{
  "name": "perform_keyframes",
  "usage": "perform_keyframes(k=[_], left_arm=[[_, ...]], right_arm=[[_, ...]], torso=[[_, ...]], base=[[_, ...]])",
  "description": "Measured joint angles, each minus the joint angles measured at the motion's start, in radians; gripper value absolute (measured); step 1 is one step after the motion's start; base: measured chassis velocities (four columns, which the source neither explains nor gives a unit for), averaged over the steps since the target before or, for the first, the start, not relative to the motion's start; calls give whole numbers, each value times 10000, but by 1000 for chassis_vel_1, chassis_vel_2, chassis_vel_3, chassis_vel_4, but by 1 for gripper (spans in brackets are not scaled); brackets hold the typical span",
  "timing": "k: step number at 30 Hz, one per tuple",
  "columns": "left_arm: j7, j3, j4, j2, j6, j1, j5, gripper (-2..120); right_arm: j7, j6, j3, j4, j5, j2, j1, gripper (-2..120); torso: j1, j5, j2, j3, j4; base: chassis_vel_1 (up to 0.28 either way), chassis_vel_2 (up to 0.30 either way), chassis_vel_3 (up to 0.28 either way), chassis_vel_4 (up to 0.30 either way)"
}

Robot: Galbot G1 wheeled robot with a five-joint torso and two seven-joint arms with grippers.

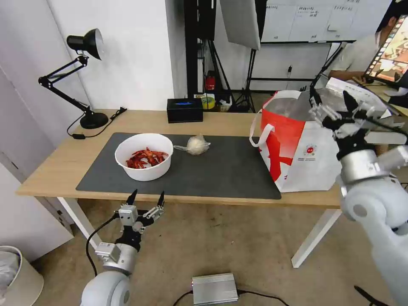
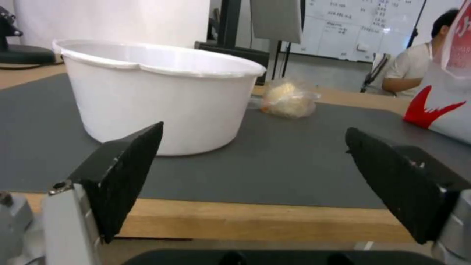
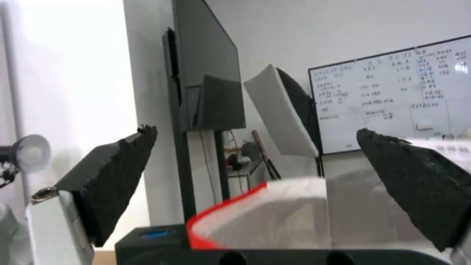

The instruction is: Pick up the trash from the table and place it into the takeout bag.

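Observation:
A white round bowl (image 1: 144, 156) (image 2: 157, 94) of red crayfish shells sits on the left part of the dark grey mat (image 1: 221, 170) on the table (image 1: 55, 170). A knotted clear bag with a white lump (image 1: 195, 145) (image 2: 288, 99) lies behind it to the right. The red-and-white takeout bag (image 1: 297, 153) (image 3: 275, 213) stands open at the table's right end. My left gripper (image 1: 146, 199) (image 2: 252, 176) hangs open just off the table's front edge, facing the bowl. My right gripper (image 1: 333, 100) (image 3: 255, 176) is open and empty above the bag's mouth.
A black desk lamp (image 1: 85, 80) stands at the table's back left, with a small black box (image 1: 184, 110) at the back middle. A grey metal box (image 1: 214, 288) lies on the floor. A bin (image 1: 17, 276) stands at the lower left.

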Motion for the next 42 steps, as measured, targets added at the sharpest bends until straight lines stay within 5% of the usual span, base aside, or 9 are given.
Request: perform_keyframes(k=[21,42], left_arm=[[37,-236,-379,-268,-78,347,71,100],[81,-134,-480,-441,-113,540,315,100]], right_arm=[[-920,952,153,61,-3157,3036,-3642,100],[-1749,1349,-560,-429,-4530,3944,-4850,100]], torso=[[0,-1,0,0,2],[-1,-1,0,0,1]], base=[[0,0,0,0],[0,0,0,0]])
